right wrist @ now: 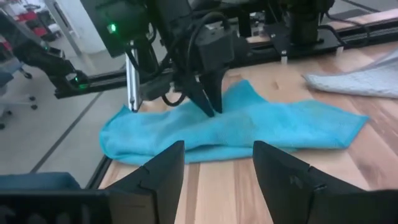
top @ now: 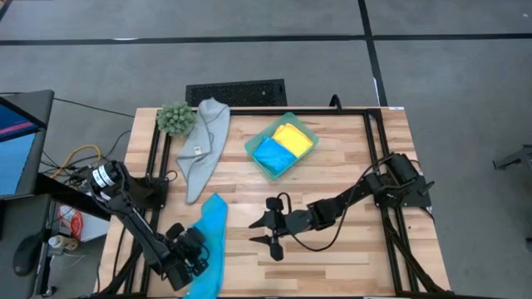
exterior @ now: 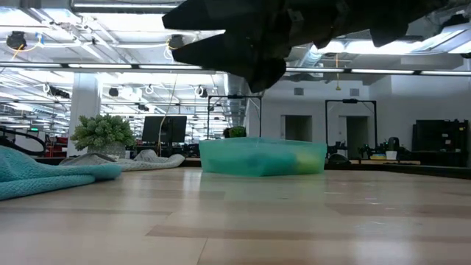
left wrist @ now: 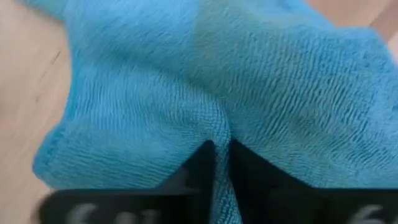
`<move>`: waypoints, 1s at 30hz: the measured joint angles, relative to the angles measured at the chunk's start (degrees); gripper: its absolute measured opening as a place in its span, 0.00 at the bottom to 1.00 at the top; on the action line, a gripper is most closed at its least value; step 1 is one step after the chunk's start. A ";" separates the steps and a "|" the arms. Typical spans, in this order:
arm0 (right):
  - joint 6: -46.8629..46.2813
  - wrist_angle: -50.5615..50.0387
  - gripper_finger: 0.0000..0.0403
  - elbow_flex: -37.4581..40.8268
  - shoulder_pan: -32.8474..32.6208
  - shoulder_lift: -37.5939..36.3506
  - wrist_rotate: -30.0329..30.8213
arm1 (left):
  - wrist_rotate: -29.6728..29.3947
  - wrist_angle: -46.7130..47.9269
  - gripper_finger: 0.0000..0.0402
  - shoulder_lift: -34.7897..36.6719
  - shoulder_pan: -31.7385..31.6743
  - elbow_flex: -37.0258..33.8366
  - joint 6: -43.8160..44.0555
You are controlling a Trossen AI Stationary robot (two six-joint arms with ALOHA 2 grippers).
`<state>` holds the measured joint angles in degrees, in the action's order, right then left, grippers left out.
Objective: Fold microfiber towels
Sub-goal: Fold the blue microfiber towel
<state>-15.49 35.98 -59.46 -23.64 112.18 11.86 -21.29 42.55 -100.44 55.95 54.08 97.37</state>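
A sky-blue towel [top: 213,242] lies crumpled and stretched out on the wooden table's near left part. My left gripper [top: 196,249] stands over it, pointing steeply down, shut on its cloth [left wrist: 222,134]. My right gripper [right wrist: 217,168] is open and hovers level above the table's middle [top: 270,230], facing the towel without touching it. A light grey towel [top: 204,146] lies flat at the far left. A teal tray [top: 254,153] holds a folded yellow towel [top: 293,137] and a folded blue towel [top: 271,154]. My left gripper pinches a raised ridge of the blue towel [left wrist: 222,124] between its two fingers [left wrist: 202,165]. The ridge is toward the towel's near-left part. The fingers come from above, pointing steeply down [right wrist: 211,102]. The rest of the towel lies slack on the table.
A fuzzy green plant ball [top: 175,118] stands at the far left corner beside the grey towel. Black frame rails [top: 370,149] run along the table's right and left sides. Bare wood lies between the blue towel and my right gripper [exterior: 250,44].
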 joint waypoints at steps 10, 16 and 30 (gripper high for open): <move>0.17 -0.36 0.53 0.00 0.20 0.04 0.02 | -0.43 12.42 0.01 1.73 -4.28 12.84 -12.44; 5.23 -0.19 0.53 0.00 1.89 0.04 0.04 | -2.41 29.40 0.00 2.01 -2.04 29.56 -13.34; 12.66 1.09 0.53 -6.68 5.02 1.32 -4.27 | 1.70 40.96 0.00 1.99 -0.75 45.90 -20.28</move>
<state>-2.83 37.07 -66.14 -18.62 113.51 7.59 -19.60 83.51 -98.46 55.20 99.98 77.09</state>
